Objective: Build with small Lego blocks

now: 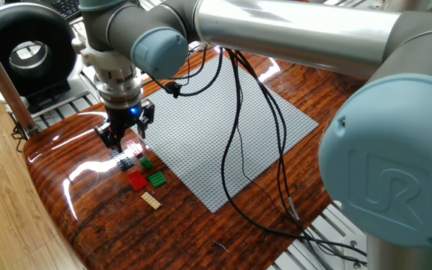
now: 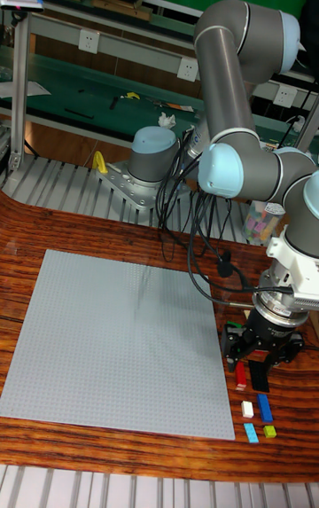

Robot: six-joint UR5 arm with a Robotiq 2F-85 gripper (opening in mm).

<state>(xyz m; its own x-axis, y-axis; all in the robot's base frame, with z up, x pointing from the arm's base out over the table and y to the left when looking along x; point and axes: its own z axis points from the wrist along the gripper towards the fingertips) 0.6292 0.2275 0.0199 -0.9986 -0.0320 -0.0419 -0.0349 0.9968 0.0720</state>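
Note:
Small Lego blocks lie on the wooden table to the left of the grey baseplate (image 1: 216,127): a red one (image 1: 136,180), a green one (image 1: 157,178), a tan one (image 1: 151,199) and a grey one (image 1: 127,163). My gripper (image 1: 123,137) hangs low over the far end of this cluster, open, with nothing between its fingers. It hides some blocks in the fixed view. In the tall fixed view the gripper (image 2: 259,357) stands right of the baseplate (image 2: 115,339). Beside it lie a red block (image 2: 240,374), a white one (image 2: 247,408), a blue one (image 2: 265,407), a cyan one (image 2: 252,433) and a yellow-green one (image 2: 269,430).
Black cables (image 1: 238,150) hang from the arm across the baseplate. A black round device (image 1: 25,49) stands at the back left, beyond the table's edge. A grey robot base (image 2: 155,153) sits behind the table on metal rails.

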